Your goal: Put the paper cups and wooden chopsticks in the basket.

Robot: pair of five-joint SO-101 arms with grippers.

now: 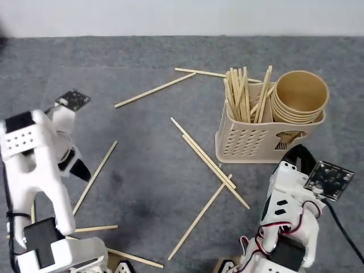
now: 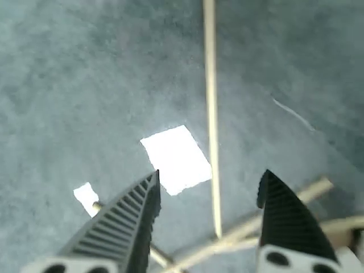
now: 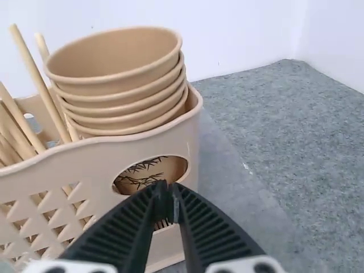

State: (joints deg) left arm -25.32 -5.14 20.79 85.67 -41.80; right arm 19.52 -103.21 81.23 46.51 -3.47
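In the basket (image 1: 244,142) stand stacked paper cups (image 1: 300,94) and some chopsticks (image 1: 239,94); loose chopsticks (image 1: 210,159) lie on the counter (image 1: 142,170); the left gripper (image 2: 210,176), fingers (image 2: 136,216) apart, hangs over one; the right gripper (image 3: 169,185), fingers together and empty, sits just beside the basket.

Grey felt mat (image 1: 142,170); white wall (image 1: 170,17) behind.

basket (image 3: 57,170): cut by edge | paper cups (image 3: 119,74): lower parts hidden in basket | chopstick (image 2: 211,114): blurred
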